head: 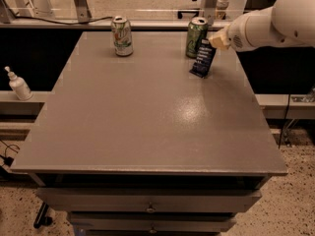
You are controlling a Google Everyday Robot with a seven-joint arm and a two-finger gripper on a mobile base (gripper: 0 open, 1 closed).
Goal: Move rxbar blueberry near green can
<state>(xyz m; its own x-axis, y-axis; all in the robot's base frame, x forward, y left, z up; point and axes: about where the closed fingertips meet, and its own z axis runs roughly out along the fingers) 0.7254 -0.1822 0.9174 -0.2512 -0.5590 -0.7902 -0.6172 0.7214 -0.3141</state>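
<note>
The rxbar blueberry [203, 59] is a dark navy wrapper with white text. It stands tilted on end on the grey table [147, 112], its lower edge on the surface, just right of and in front of the green can [196, 37] at the back right. My gripper [215, 40] reaches in from the right on a white arm and sits at the bar's top end.
A mostly white can [121, 36] with green and red marks stands at the back left of the table. A small white pump bottle [18, 84] stands on a ledge to the left. Drawers [147, 208] sit under the table front.
</note>
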